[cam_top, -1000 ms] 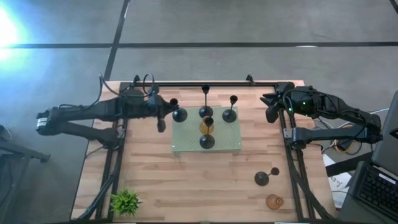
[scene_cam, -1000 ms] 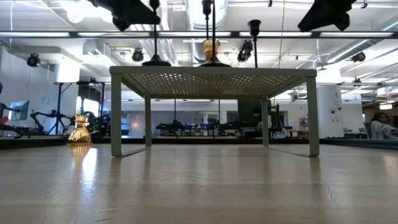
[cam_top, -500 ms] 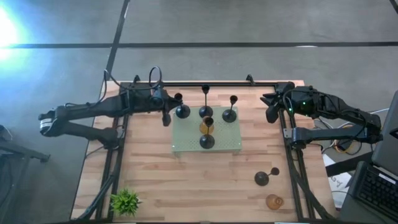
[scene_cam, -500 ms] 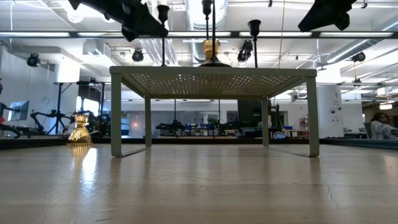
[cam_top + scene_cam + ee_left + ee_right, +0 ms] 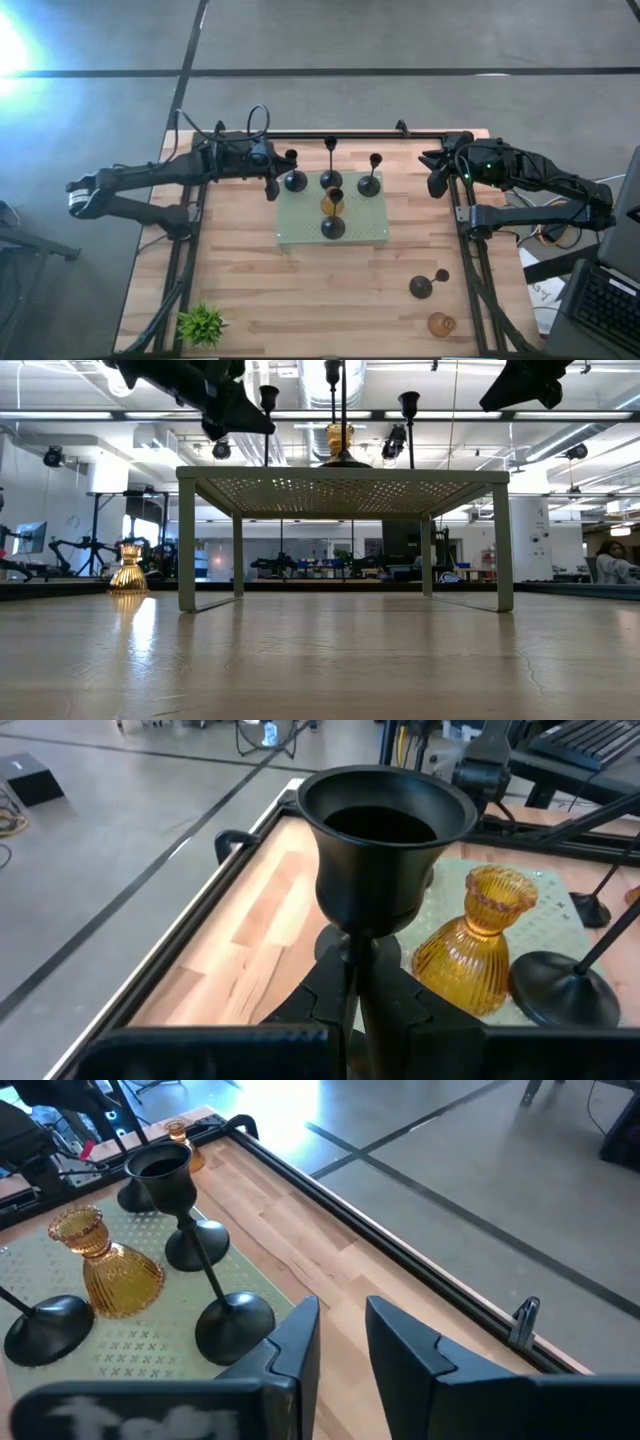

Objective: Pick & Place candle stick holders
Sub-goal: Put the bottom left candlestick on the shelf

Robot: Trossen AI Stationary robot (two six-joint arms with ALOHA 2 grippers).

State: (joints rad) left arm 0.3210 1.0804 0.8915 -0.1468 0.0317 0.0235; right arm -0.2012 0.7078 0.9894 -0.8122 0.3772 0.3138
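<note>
I keep the left gripper (image 5: 272, 178) clamped on a black holder (image 5: 385, 840), apparently lowering it onto the mat (image 5: 300, 235); right gripper (image 5: 340, 1342) waits, slightly parted, empty.

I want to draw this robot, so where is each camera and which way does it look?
High view: above, looking straight down; both arms show.
Low view: at tabletop height, looking across under the pale green mat; arms hang from above.
Left wrist view: on the left arm; left gripper shut on a black holder.
Right wrist view: on the right arm; right gripper open, empty.
All four show the amber holder.
</note>
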